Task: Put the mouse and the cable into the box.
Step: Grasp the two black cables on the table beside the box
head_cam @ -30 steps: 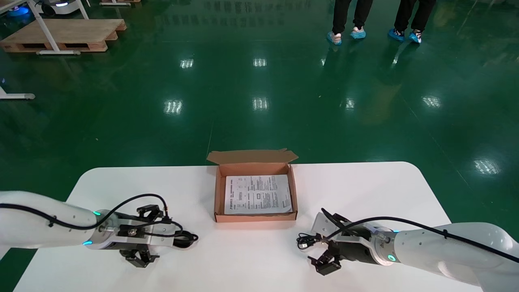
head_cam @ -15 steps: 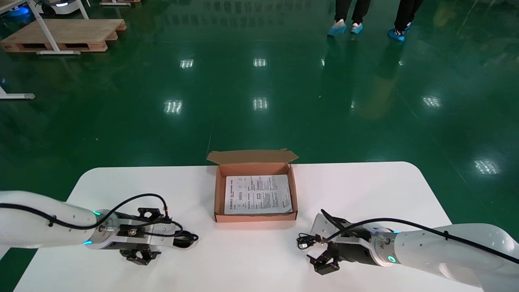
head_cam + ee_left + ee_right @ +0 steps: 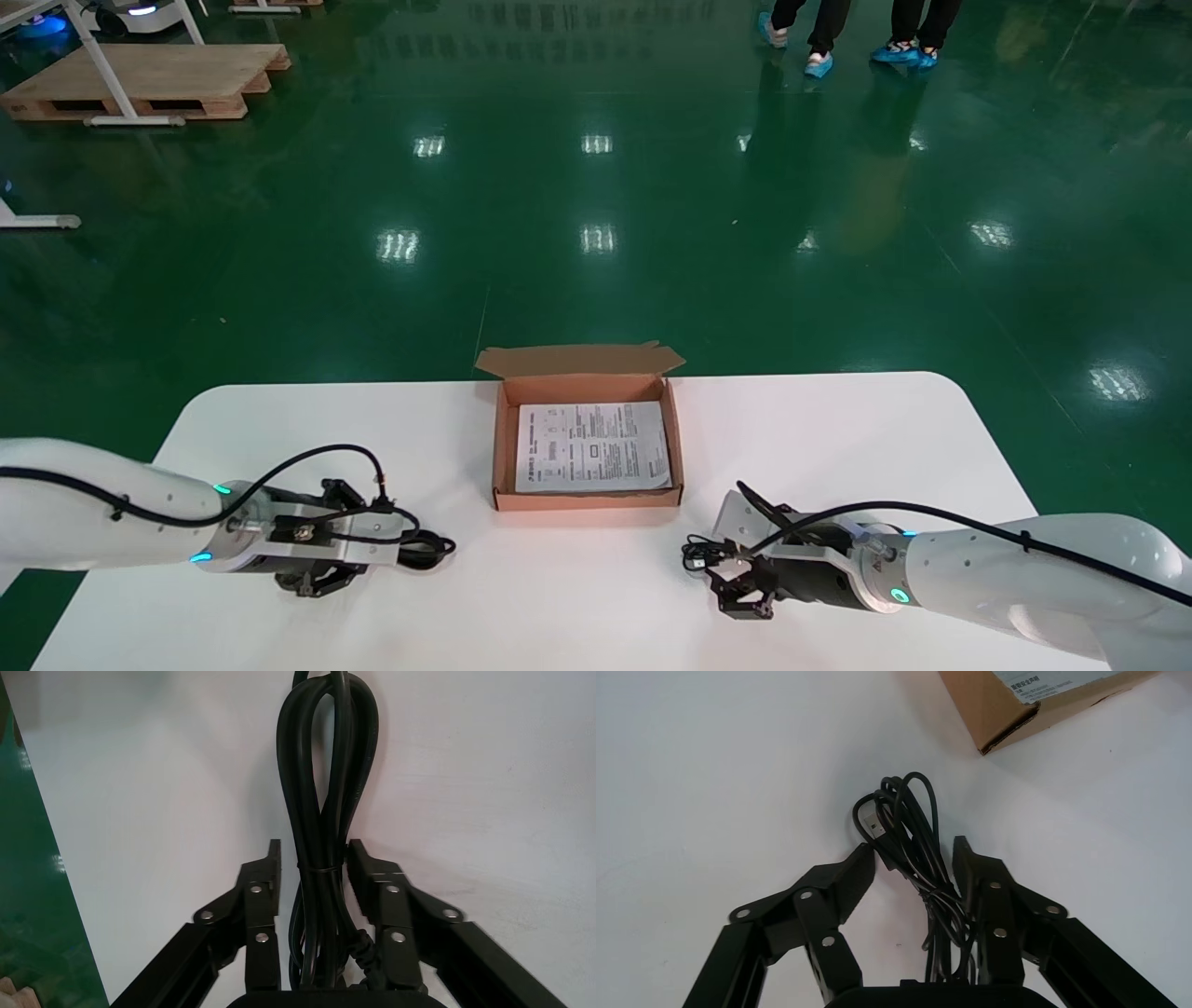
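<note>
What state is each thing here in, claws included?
box: open, flap up.
paper sheet: flat inside the box.
thick cable: bundled, tied, on the table.
thin USB cable: coiled, on the table.
left gripper: open, straddling thick cable.
right gripper: open, straddling thin USB cable.

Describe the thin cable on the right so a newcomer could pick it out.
On the white table, look just off the near right corner of the open cardboard box. A small black coil, the thin cable, lies between the right gripper's open jaws. Unlike the thicker cable between the left gripper's jaws, it shows a USB plug.
</note>
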